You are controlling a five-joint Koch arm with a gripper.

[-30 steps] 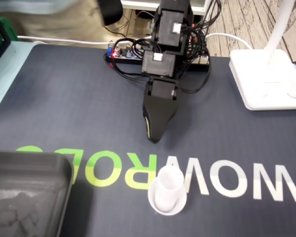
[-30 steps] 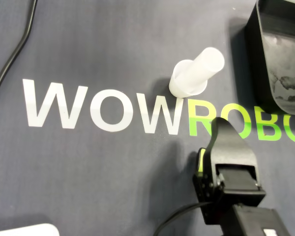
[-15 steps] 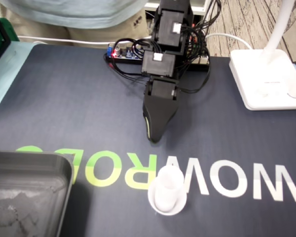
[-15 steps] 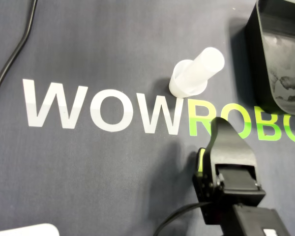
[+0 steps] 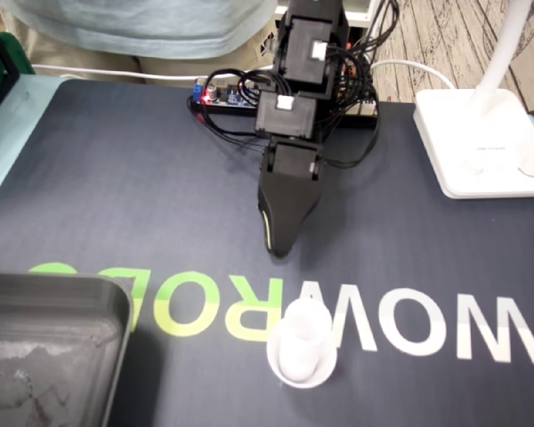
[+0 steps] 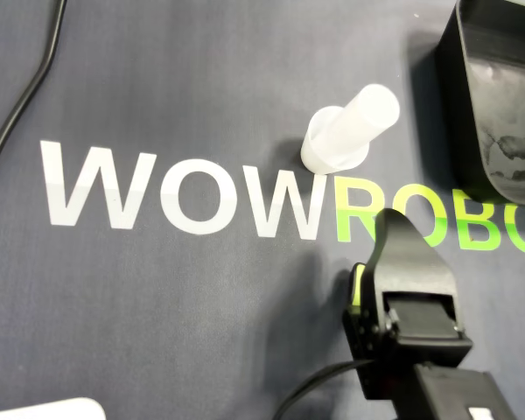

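Note:
A white tube standing on a wider round white base [image 5: 301, 343] rests on the dark mat, on the "W" of the printed lettering; in the overhead view the white tube [image 6: 350, 129] leans toward the upper right. My black gripper [image 5: 279, 249] with a green strip along one jaw points down at the mat a short way behind the tube, apart from it. In the overhead view the gripper [image 6: 388, 220] lies below and right of the tube. Its jaws are part open with nothing between them.
A black tray [image 5: 53, 307] sits at the front left of the fixed view, and the same tray [image 6: 459, 105] is at the overhead view's upper right. A white lamp base [image 5: 481, 142] stands at the right. Cables and a board [image 5: 227, 93] lie behind the arm. A person stands at the back.
The person behind the table has shifted along the back edge. Arm, gripper and white tube have not moved.

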